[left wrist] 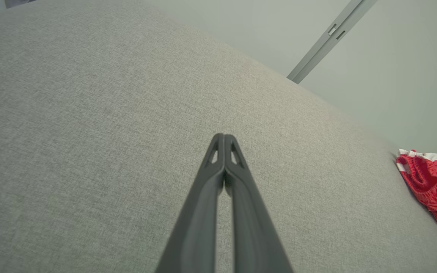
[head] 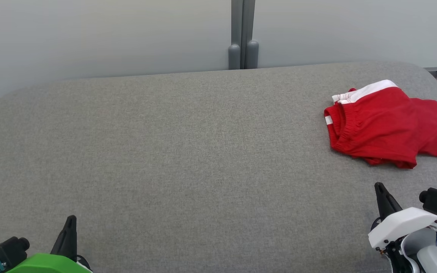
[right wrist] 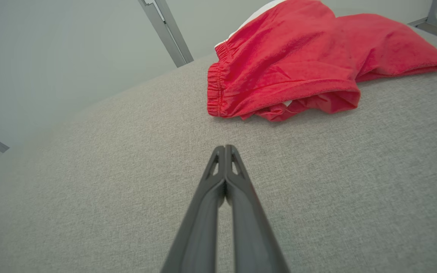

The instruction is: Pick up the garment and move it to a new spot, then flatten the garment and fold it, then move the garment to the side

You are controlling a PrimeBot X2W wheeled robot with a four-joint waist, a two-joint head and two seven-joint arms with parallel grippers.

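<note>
Red garment (head: 387,121) far right, gathered waistband plain in right wrist view, right gripper (right wrist: 225,148) near it, left gripper (left wrist: 224,138) well apart, both jaws together, grey post (head: 243,34) behind.

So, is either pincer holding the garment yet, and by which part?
Nothing is held. The left pincer and right pincer are both shut empty; the red garment lies free on the grey cushion.

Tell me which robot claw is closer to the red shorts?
The right gripper, with the white casing: the red shorts lie just ahead. The left gripper, green-cased, sits far across the grey surface.
</note>
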